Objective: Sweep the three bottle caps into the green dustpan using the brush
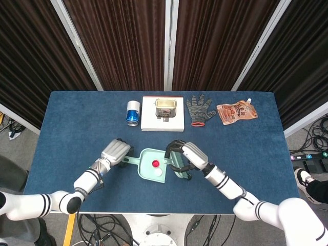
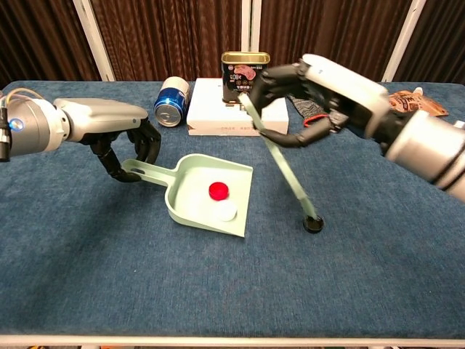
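My left hand [image 2: 120,149] grips the handle of the green dustpan [image 2: 190,190], which lies flat on the blue table with its mouth facing right. A red cap [image 2: 219,190] and a white cap [image 2: 227,212] lie inside it. My right hand [image 2: 320,94] holds the pale green brush [image 2: 283,163] tilted, its lower end on the cloth just beside a black cap [image 2: 313,224] to the right of the pan. In the head view, the left hand [image 1: 115,152], dustpan [image 1: 146,166], red cap [image 1: 155,164] and right hand [image 1: 185,156] show; the black cap is hidden there.
Along the far edge stand a blue can [image 2: 171,102] on its side, a white box [image 2: 218,113] with a tin [image 2: 245,69] on it, a grey glove [image 1: 200,109] and an orange pouch [image 1: 237,111].
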You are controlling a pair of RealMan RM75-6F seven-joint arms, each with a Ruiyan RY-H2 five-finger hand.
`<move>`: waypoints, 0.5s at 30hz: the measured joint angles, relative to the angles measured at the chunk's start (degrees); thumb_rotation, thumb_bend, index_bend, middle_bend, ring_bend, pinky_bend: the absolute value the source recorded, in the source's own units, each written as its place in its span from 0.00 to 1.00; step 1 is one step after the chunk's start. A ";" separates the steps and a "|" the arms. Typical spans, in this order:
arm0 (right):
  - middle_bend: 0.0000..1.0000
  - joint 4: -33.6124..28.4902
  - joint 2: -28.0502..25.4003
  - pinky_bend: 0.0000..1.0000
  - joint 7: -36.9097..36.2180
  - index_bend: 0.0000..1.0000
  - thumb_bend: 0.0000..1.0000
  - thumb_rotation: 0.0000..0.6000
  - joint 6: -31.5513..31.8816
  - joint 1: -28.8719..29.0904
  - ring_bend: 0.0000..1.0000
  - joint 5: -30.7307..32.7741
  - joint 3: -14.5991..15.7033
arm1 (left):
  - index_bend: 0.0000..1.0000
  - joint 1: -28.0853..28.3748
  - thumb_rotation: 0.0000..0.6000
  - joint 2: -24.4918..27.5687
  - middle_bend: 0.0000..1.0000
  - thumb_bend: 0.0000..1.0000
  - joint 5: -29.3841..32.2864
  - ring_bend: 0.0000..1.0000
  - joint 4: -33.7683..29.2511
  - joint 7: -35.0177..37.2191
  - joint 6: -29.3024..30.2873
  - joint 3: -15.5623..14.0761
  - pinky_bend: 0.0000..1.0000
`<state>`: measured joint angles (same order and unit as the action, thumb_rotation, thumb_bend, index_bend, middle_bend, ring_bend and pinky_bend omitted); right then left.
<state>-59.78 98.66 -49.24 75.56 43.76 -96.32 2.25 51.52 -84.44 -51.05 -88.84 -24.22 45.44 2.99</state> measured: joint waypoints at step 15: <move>0.66 -7.52 -4.35 0.24 8.63 0.79 0.70 1.00 -0.86 -5.73 0.30 -1.54 4.06 | 0.51 0.15 1.00 -0.35 0.52 0.34 0.72 0.35 -0.92 -0.66 0.91 -0.24 0.26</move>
<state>-67.30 94.31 -40.62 74.70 38.02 -97.86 6.31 51.67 -84.79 -50.33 -89.76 -24.88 46.35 2.75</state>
